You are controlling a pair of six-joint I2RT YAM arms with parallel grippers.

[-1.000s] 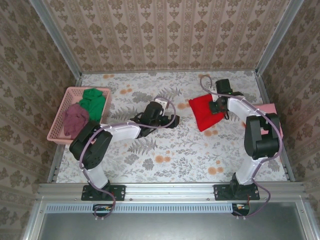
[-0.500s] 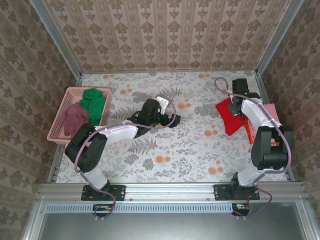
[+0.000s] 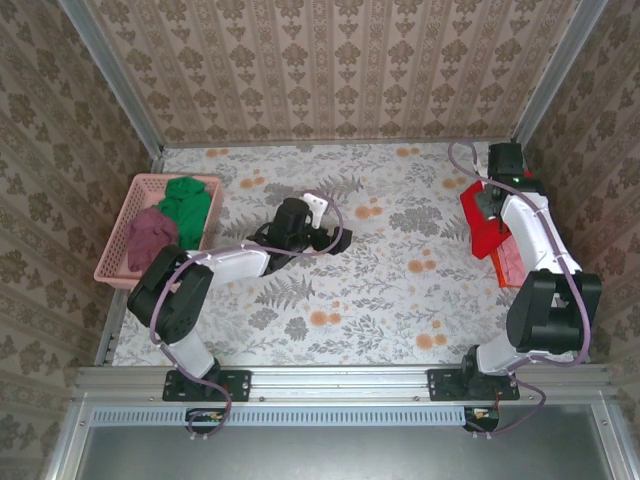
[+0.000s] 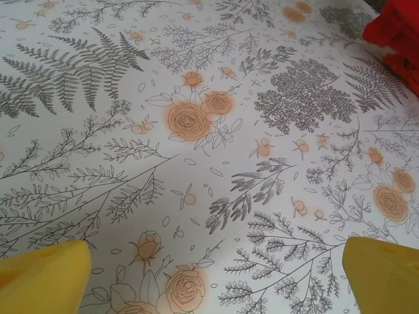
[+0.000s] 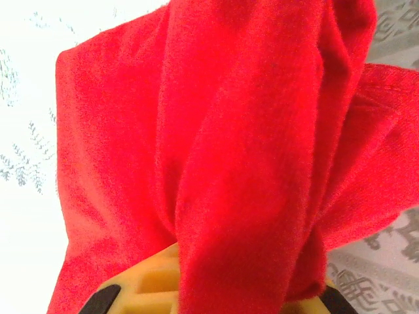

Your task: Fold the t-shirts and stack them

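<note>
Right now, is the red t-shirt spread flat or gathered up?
Gathered up: the red t-shirt hangs in thick creases from the shut right claw. Neatly folded or not, cannot tell.

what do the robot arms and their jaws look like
The left arm and right arm match: white shells, black joints, black bases, and a thin purple cable looped along each. The jaws are yellow.

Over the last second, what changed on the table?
The right gripper, shut on the red shirt, carried it rightward to the right edge of the table. The left gripper, open, barely moved. The basket with the green shirt and maroon shirt stayed put.
</note>
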